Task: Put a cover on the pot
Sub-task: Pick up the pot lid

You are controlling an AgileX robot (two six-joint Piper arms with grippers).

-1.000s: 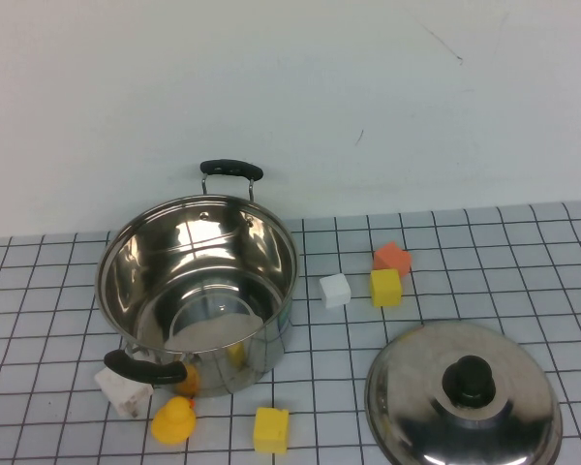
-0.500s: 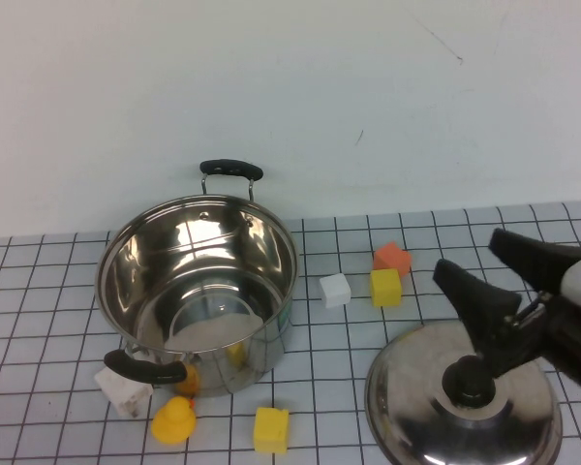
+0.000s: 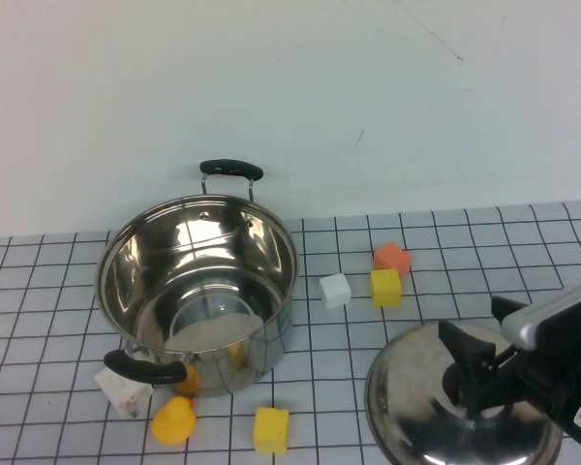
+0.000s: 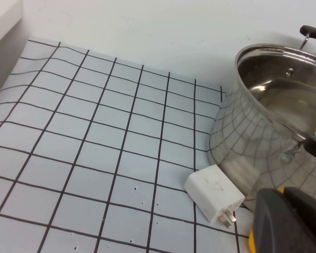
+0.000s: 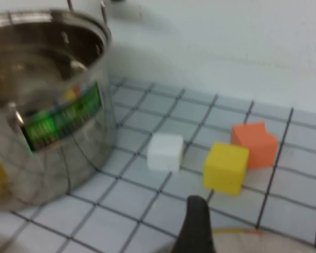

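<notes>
The pot (image 3: 198,281) stands open and uncovered at the left of the table, with black loop handles at its far and near sides. It also shows in the left wrist view (image 4: 276,116) and the right wrist view (image 5: 42,100). The domed steel lid (image 3: 421,407) lies on the table at the front right. My right gripper (image 3: 472,318) is open low over the lid, its two black fingers apart above the black knob (image 3: 462,385). One finger (image 5: 196,224) shows in the right wrist view. My left gripper (image 4: 292,224) is shut well above the table.
A white block (image 3: 335,290), a yellow block (image 3: 385,287) and an orange block (image 3: 392,258) lie between pot and lid. A white charger plug (image 3: 124,390), a yellow duck (image 3: 172,421) and another yellow block (image 3: 271,429) lie in front of the pot. A white wall is behind.
My right gripper has come in from the right and dropped lower over the lid, its open fingers not yet around the knob. Pot, lid and blocks have not moved.
</notes>
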